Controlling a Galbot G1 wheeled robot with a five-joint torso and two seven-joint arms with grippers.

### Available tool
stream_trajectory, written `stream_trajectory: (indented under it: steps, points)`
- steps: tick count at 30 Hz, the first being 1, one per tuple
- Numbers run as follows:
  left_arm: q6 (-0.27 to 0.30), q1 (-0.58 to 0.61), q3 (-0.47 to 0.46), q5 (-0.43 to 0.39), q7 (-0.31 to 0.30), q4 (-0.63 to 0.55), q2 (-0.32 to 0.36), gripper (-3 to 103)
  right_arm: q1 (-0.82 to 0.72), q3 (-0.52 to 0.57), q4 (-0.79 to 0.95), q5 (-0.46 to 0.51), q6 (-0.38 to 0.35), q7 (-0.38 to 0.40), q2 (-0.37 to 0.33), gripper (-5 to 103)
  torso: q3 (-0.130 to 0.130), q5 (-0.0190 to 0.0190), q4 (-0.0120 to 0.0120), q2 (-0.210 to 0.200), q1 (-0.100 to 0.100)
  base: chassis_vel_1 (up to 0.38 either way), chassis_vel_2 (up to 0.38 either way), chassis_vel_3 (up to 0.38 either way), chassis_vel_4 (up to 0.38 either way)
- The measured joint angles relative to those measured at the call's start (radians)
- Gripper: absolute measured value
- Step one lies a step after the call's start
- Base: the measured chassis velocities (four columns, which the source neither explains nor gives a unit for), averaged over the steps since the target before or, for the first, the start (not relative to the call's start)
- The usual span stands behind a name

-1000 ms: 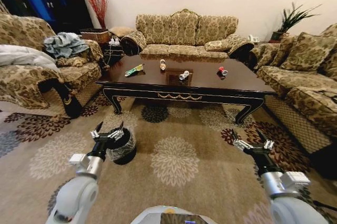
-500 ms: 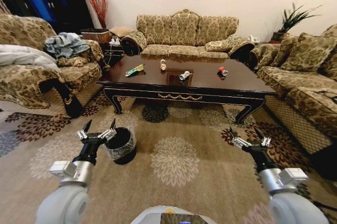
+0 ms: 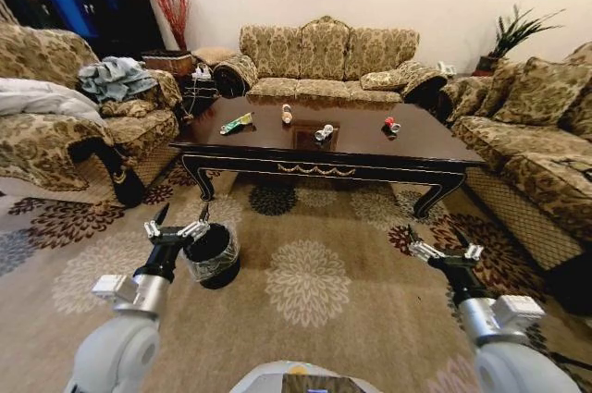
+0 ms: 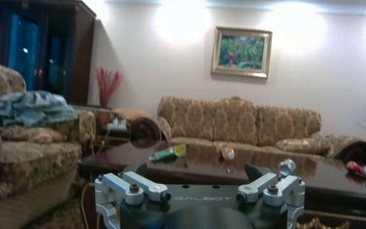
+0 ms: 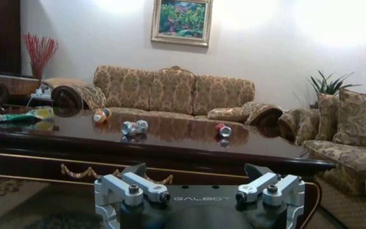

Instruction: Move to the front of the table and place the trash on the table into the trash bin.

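You were in the approach step: the robot stood on the patterned carpet (image 3: 314, 273), short of the table (image 3: 425, 148), and nothing had been picked up. All four pieces of trash lay on the tabletop, well apart from both grippers: the green-yellow wrapper (image 3: 236, 122) toward the table's left end, the tan bottle (image 3: 286, 114) beside it toward the middle, the silver can (image 3: 323, 132) near the square inlay, and the red can (image 3: 390, 124) toward the right end. The trash bin (image 3: 213, 254) stood on the carpet in front of the table's left half, with its clear liner showing.

The left gripper (image 3: 176, 227) hung in the air just beside the bin's rim, fingers spread and carrying nothing. The right gripper (image 3: 444, 250) hung over the carpet on the robot's right, likewise spread and empty (the right wrist view confirmed parted fingers with the table edge ahead).

By judgement, your next move called for closing the gap to the table front until the nearest item came within reach. You needed to watch the bin during any advance, since it sat close to the left arm.
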Motion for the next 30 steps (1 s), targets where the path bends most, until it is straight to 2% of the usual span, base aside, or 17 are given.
stream_trajectory:
  steps: [5, 15, 30]
  points:
    - [0.006, -0.044, 0.027, 0.025, 0.036, 0.076, -0.005, 100, 0.059, -0.017, -0.024, -0.008, -0.019, -0.002, -0.018, 100, 0.000, 0.0001, 0.0002, 0.000, 0.000, 0.000, 0.000, 0.000, 0.000]
    - [0.009, -0.045, 0.035, 0.070, 0.067, 0.106, -0.016, 100, 0.052, -0.022, -0.045, -0.014, -0.009, -0.023, -0.023, 100, 0.000, 0.0001, 0.0000, 0.000, 0.000, 0.101, 0.087, -0.102, -0.096]
    - [-0.026, -0.026, 0.032, 0.081, 0.078, 0.135, -0.031, 100, 0.063, -0.042, -0.061, -0.032, 0.006, -0.033, -0.021, 100, 0.000, 0.0006, 0.0001, 0.000, 0.000, 0.267, 0.280, -0.277, -0.278]
